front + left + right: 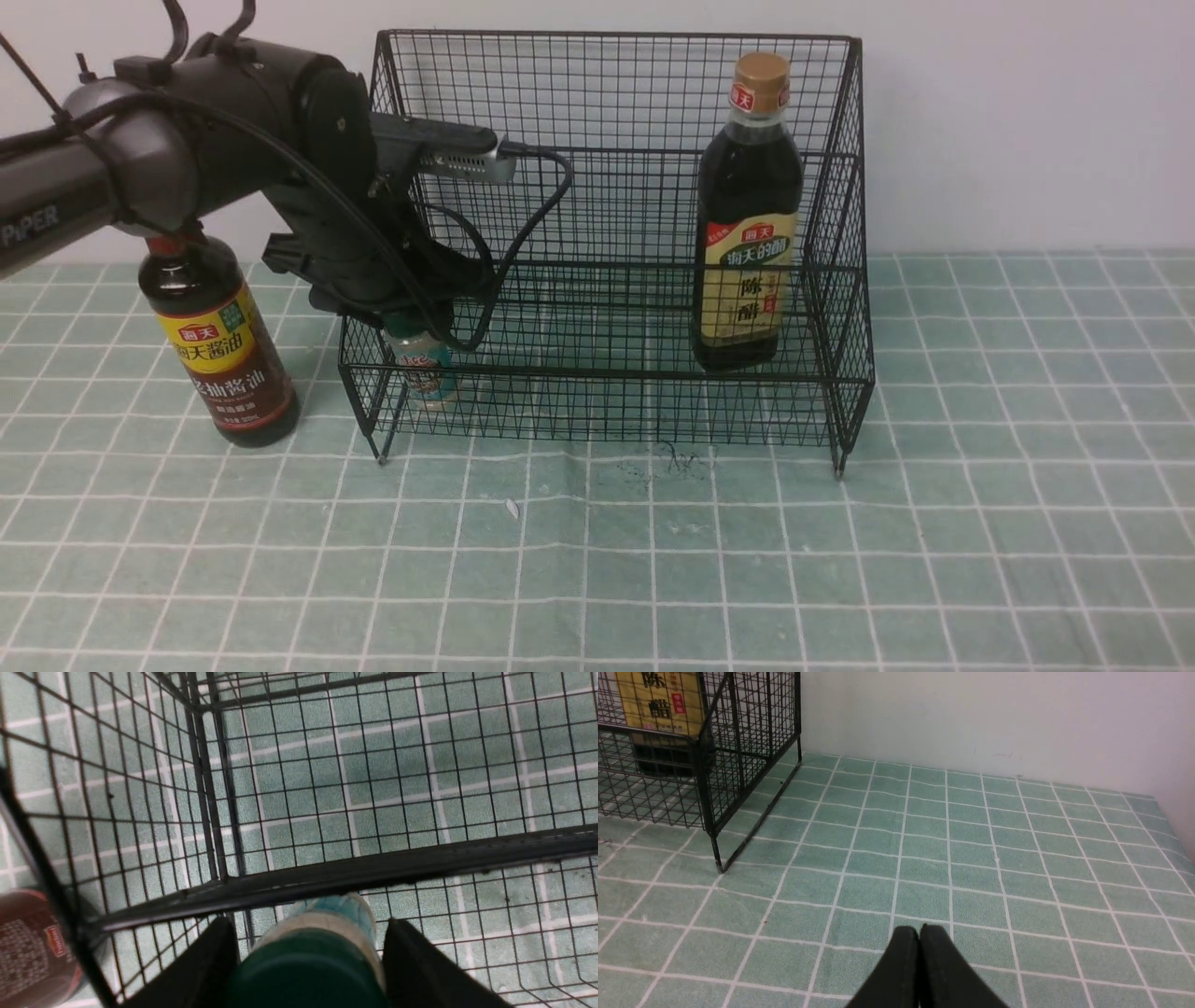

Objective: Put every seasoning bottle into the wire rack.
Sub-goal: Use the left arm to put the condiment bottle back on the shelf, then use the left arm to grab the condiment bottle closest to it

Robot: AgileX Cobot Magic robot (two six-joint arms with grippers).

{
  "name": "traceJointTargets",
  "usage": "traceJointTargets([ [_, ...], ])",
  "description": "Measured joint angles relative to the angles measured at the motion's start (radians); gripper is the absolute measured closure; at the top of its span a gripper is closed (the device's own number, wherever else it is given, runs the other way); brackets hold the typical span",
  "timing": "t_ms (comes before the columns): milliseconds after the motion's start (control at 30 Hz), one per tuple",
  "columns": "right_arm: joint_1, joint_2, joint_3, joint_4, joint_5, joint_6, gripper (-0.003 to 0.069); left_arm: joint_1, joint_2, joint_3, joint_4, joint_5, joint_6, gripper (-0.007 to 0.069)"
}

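left end effector, clamped on green-capped shaker, 1 item: lower upright inside wire rack, clear of front rail, seat on mesh, then release; right end effector together.

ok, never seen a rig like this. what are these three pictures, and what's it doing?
It is a robot with two arms. The wide picture comes from a camera between them, looking forward; the others come from cameras on each wrist.

On the green cloth with white grid lines stands a black wire-mesh rack. Inside it, on the right, is a dark bottle with a tan cap and cream label. Outside, on the left, stands a dark bottle with a yellow and brown label.

The left fingers are closed around the green cap of a small shaker, inside the rack's left end. The right fingers are shut with nothing between them.
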Motion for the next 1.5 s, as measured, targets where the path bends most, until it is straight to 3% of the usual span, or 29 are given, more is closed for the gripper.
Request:
traceJointTargets([
  [267, 0.0, 0.0, 0.0, 0.0, 0.0, 0.002, 0.0673, 0.0, 0.0, -0.007, 0.001, 0.018, 0.001, 0.0225],
  [600, 0.0, 0.0, 0.0, 0.0, 0.0, 0.011, 0.0673, 0.0, 0.0, -0.196, 0.025, 0.243, 0.01, 0.0202],
  [767, 0.0, 0.0, 0.0, 0.0, 0.0, 0.011, 0.0673, 0.0, -0.001, -0.344, 0.026, 0.365, 0.037, 0.03],
  [933, 0.0, 0.0, 0.0, 0.0, 0.0, 0.011, 0.0673, -0.001, -0.113, -0.406, 0.056, 0.38, 0.071, 0.0572],
  [1000, 0.0, 0.0, 0.0, 0.0, 0.0, 0.011, 0.0673, 0.003, -0.168, -0.408, 0.087, 0.387, 0.071, 0.061],
  [1200, 0.0, 0.0, 0.0, 0.0, 0.0, 0.011, 0.0673, 0.086, -0.337, -0.397, 0.136, 0.397, 0.065, 0.0631],
  [1333, 0.0, 0.0, 0.0, 0.0, 0.0, 0.011, 0.0673, 0.158, -0.475, -0.273, 0.111, 0.381, 0.064, 0.0631],
  [1500, 0.0, 0.0, 0.0, 0.0, 0.0, 0.011, 0.0673, 0.218, -0.677, 0.116, 0.069, 0.061, 0.064, 0.063],
])
